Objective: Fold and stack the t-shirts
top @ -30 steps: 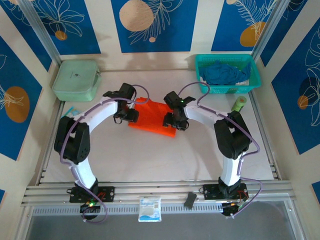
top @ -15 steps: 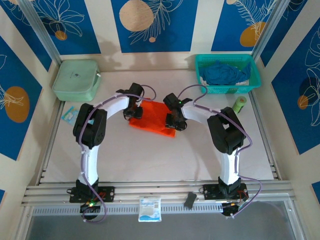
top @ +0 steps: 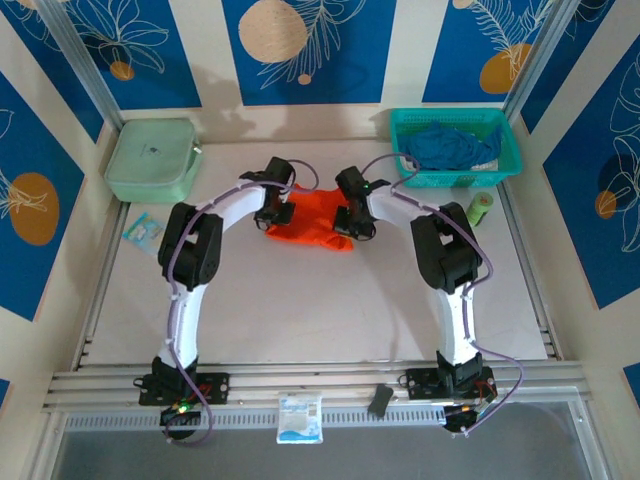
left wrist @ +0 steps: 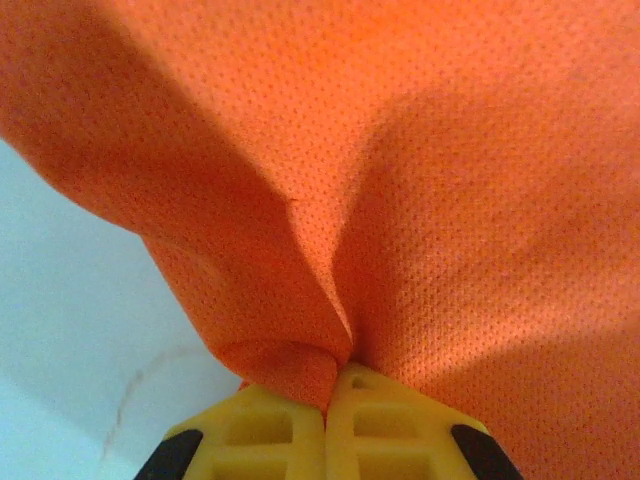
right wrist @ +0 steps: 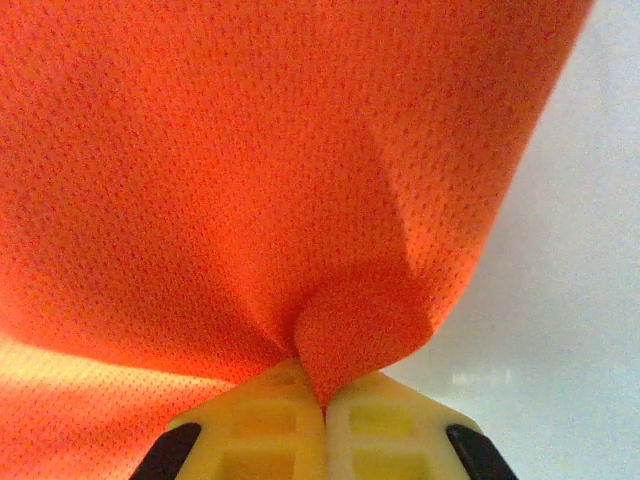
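I see the orange t-shirt (top: 312,222) bunched mid-table, strung between my two grippers. My left gripper (left wrist: 327,405) is pinched tight on a fold at its left edge, with the cloth fanning away from the tips. My right gripper (right wrist: 324,405) is clamped on the opposite edge (the weave is plain to see). The dark blue t-shirt (top: 445,145) lies crumpled in the teal basket (top: 455,181), well apart.

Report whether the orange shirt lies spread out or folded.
Folded small and rumpled: orange shirt pinched by left tool and right tool.
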Available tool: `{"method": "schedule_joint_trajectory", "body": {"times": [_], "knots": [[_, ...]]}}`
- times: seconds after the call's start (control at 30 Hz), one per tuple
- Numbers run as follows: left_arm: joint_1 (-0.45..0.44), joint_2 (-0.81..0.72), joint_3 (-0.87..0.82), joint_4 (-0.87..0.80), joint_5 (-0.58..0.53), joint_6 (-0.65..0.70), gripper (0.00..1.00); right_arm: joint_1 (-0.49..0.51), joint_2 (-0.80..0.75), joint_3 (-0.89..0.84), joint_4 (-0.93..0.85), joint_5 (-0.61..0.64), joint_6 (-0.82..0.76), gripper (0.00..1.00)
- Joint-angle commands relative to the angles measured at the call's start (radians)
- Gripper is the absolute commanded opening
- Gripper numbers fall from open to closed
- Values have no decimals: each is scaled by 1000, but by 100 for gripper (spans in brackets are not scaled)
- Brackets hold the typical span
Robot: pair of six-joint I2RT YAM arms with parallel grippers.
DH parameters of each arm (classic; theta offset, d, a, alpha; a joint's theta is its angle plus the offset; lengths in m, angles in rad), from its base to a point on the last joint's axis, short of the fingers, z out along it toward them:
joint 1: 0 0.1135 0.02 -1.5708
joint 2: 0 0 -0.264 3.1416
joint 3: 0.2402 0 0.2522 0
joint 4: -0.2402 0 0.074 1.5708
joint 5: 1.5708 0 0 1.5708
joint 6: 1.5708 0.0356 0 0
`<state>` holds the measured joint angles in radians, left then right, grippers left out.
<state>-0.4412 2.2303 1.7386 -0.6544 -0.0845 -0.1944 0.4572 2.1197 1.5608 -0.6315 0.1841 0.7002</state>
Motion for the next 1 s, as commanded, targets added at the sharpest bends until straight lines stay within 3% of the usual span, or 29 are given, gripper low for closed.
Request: {"method": "schedule_joint_trajectory", "body": {"times": [0.0,0.3,0.5,0.7,0.87,0.97], "knots": [[12,130,78,-105,-38,33,0,-48,107,106,-39,12,-86,0],[89,369,534,-280,-33,61,0,-116,397,606,-169,-19,-202,0],[104,524,830,-338,-12,139,0,-153,530,816,-198,-62,-183,0],[120,550,869,-281,-22,173,6,-188,658,1019,-286,-144,-154,0],[122,544,869,-253,-24,183,17,-201,652,1001,-265,-182,-150,1],[123,539,869,-251,-28,187,37,-198,640,998,-258,-183,-164,26]]}}
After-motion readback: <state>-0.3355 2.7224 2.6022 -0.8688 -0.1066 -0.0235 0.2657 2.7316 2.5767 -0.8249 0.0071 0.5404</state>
